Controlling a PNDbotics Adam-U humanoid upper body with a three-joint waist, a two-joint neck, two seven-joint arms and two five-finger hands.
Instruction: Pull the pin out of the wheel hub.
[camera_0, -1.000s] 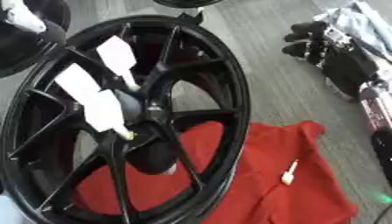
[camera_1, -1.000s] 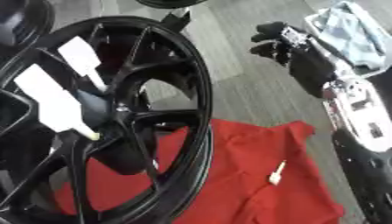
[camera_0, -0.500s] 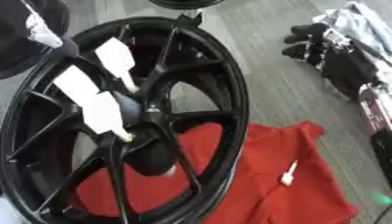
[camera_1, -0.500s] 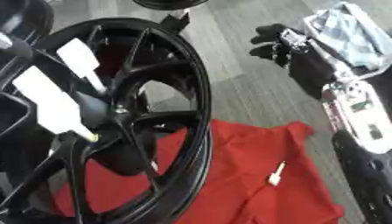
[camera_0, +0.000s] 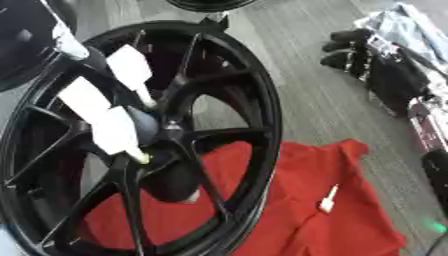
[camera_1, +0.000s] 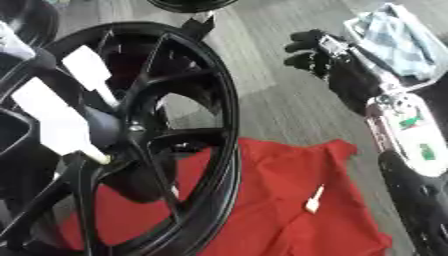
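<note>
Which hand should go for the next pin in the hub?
Probably left: the white-tagged pins sit in the hub, toward the left side, where the left hand seems to show; the right hand is beyond the rim.

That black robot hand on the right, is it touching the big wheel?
Apart. In the right eye view the right hand hangs over bare grey floor, and a wide strip of that floor lies between it and the wheel rim.

Black wheel hub (camera_1: 131, 145) on red cloth (camera_1: 289, 200), white pin (camera_1: 312, 199) beside.
</note>
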